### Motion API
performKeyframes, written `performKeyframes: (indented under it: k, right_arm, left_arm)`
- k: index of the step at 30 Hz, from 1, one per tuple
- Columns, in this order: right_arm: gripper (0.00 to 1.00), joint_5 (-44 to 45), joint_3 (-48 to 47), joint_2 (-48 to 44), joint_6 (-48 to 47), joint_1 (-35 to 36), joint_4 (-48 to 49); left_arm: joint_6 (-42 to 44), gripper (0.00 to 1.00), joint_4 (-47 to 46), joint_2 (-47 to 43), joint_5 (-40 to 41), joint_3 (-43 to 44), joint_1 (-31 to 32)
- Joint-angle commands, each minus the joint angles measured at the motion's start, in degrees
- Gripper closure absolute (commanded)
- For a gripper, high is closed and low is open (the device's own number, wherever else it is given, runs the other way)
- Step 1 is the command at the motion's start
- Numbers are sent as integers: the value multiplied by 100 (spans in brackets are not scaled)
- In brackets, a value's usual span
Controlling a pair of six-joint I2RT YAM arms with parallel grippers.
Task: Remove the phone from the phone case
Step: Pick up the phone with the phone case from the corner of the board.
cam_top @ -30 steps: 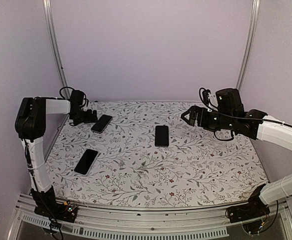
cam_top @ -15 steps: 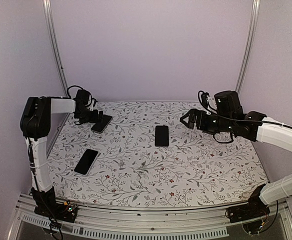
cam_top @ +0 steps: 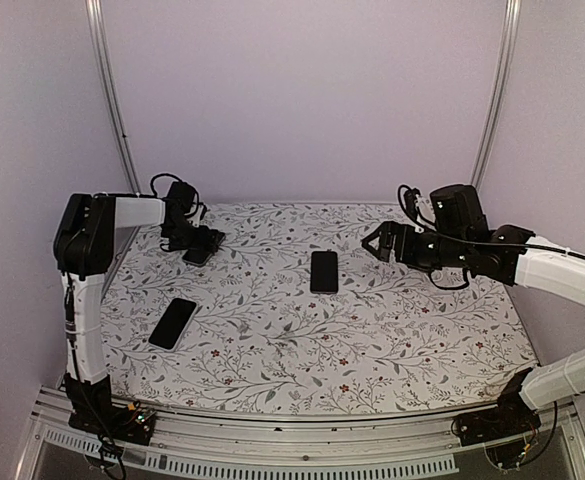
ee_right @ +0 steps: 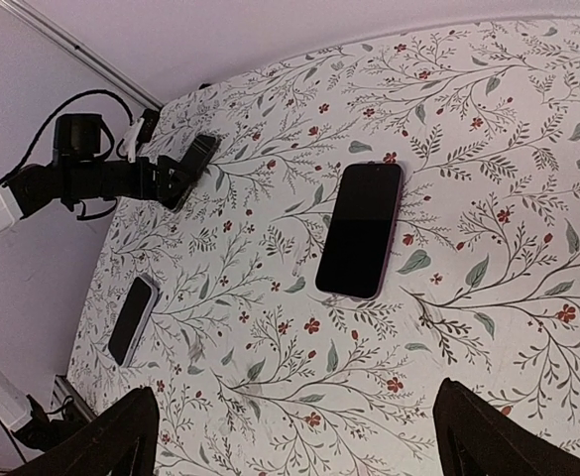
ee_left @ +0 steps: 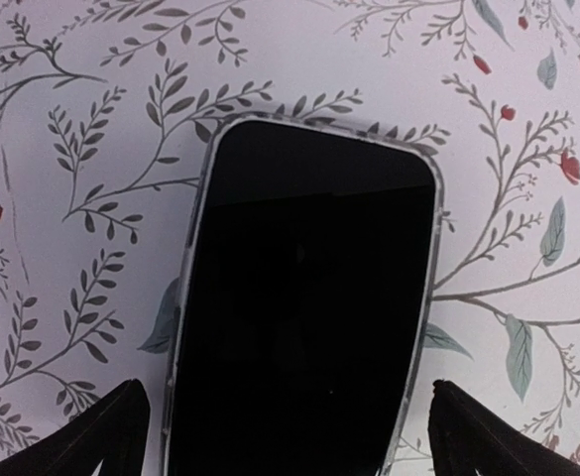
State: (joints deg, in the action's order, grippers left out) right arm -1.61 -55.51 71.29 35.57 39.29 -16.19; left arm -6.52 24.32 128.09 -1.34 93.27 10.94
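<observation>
Clear plastic of the phone case [ee_left: 191, 297] rims the black phone [ee_left: 304, 297], lying flat at the far left of the table [cam_top: 372, 340]. My left gripper [ee_left: 288, 392] has advanced over its near end, jaws spread and straddling it, ready to grip. My right gripper [ee_right: 291, 392] hovers with jaws spread, holding nothing.

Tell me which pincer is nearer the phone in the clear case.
Left. The left pincer sits right over the phone case, a finger on either side of it; the right pincer hangs across the table, beyond the middle phone.
</observation>
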Motion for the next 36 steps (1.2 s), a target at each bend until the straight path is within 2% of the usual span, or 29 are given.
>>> performKeyframes:
  k: [1,11,22,31,36]
  right_arm:
    - [1,97,83,-133,32,22,26]
    - [1,112,170,-116,29,27,97]
    - [1,118,153,-34,-62,30,110]
    - [1,127,154,-47,-63,28,119]
    - [1,131,154,-48,-59,30,166]
  left_arm:
    - [123,1,241,152,422,189,222]
    - [123,2,551,321,934,433,347]
    - [116,24,644,394,942,408,347]
    - [14,45,484,71,747,225,389]
    - [-119,49,279,-289,678,-29,443]
